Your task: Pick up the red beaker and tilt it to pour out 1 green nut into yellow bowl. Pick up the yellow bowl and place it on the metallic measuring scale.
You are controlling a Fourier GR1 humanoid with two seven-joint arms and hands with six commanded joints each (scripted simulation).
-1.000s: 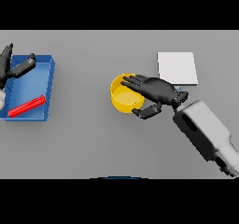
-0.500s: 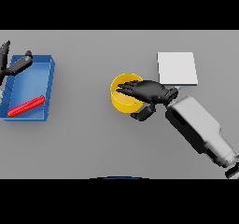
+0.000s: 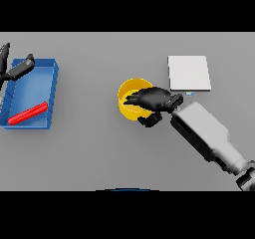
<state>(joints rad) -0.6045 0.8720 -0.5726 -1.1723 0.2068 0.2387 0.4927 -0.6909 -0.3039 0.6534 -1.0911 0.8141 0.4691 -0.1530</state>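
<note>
The yellow bowl (image 3: 130, 98) stands upright near the table's middle. My right hand (image 3: 154, 100) lies over its right rim, fingers curled across the top and thumb below, gripping the bowl's side. The metallic measuring scale (image 3: 189, 73), a flat pale square, sits just behind and to the right of the bowl. A red beaker (image 3: 28, 113) lies on its side in the blue tray (image 3: 50, 97) at the left. My left hand (image 3: 15, 69) hovers over the tray's far left corner with its fingers spread. No green nut shows.
The blue tray occupies the table's left edge. The right forearm (image 3: 204, 133) stretches diagonally from the lower right toward the bowl.
The right hand has shifted slightly left in the view, further over the bowl. The left hand has drifted further left, away from the red beaker.
</note>
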